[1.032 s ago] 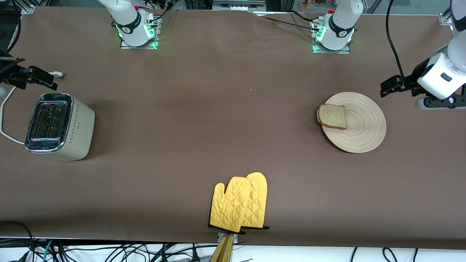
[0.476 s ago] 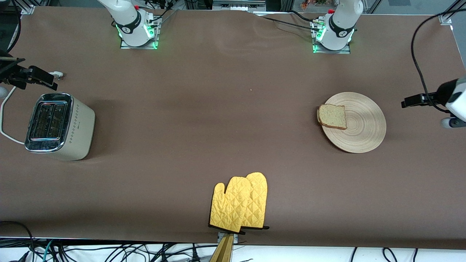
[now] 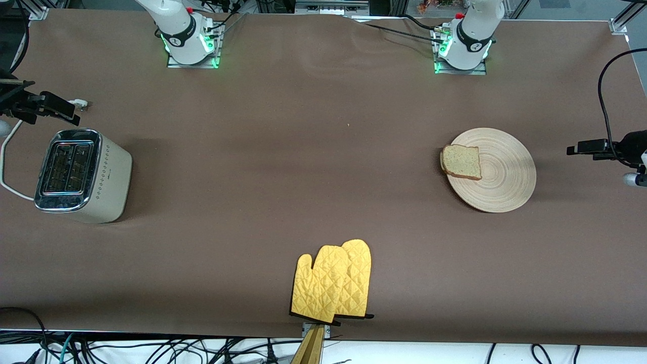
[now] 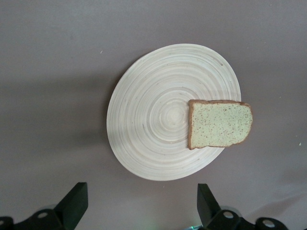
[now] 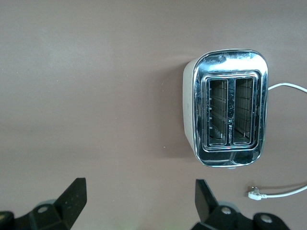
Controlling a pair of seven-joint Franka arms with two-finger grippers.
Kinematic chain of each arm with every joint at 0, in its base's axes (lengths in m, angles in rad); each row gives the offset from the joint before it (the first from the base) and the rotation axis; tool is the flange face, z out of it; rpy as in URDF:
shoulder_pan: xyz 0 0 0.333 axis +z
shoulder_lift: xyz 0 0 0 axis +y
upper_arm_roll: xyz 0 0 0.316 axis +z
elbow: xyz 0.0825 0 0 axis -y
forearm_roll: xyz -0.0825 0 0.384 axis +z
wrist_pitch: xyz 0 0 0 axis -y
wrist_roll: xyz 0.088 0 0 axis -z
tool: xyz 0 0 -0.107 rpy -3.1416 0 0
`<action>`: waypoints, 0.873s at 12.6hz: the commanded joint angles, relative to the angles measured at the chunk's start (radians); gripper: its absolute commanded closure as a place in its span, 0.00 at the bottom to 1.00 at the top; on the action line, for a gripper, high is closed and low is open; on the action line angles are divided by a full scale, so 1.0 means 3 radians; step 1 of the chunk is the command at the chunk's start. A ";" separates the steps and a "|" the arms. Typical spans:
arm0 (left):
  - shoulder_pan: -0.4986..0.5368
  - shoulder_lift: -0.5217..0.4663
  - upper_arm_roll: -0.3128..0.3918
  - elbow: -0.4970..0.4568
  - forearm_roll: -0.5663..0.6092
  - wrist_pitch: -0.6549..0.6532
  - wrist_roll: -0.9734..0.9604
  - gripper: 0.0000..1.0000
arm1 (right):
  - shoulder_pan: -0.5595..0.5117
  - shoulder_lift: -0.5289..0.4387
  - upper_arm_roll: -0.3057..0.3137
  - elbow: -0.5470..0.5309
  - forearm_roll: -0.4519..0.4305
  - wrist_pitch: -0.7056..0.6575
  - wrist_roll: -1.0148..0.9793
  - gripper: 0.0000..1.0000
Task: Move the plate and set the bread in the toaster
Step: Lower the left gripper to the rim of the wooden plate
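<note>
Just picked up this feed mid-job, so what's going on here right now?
Nothing is held. The bread lies on the plate, overhanging its rim, at the left arm's end. The left gripper hangs open above them. The right gripper is open above the empty toaster. Yellow oven mitts lie nearest the front camera.

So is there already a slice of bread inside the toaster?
No, both slots of the toaster are empty; the bread lies on the plate.
</note>
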 commanded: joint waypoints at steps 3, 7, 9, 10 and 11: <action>0.0319 0.0624 0.0015 0.0053 -0.0513 0.0160 0.0720 0.00 | 0.0002 0.0003 0.0002 0.0046 -0.0007 -0.0045 -0.0002 0.00; 0.0447 0.1007 0.0010 0.0073 -0.0635 0.0170 0.0741 0.00 | 0.0002 0.0003 0.0002 0.0046 -0.0007 -0.0050 -0.0002 0.00; 0.0493 0.1136 0.0015 0.0124 -0.0697 0.0165 0.0736 0.00 | 0.0002 0.0003 -0.0003 0.0046 -0.0007 -0.0050 -0.0002 0.00; 0.0494 0.1142 0.0015 0.0109 -0.0788 0.0165 0.0731 0.00 | 0.0002 0.0003 -0.0003 0.0046 -0.0007 -0.0050 -0.0002 0.00; 0.0494 0.1147 0.0015 0.0089 -0.0850 0.0165 0.0721 0.00 | 0.0002 0.0003 -0.0003 0.0046 -0.0007 -0.0050 -0.0002 0.00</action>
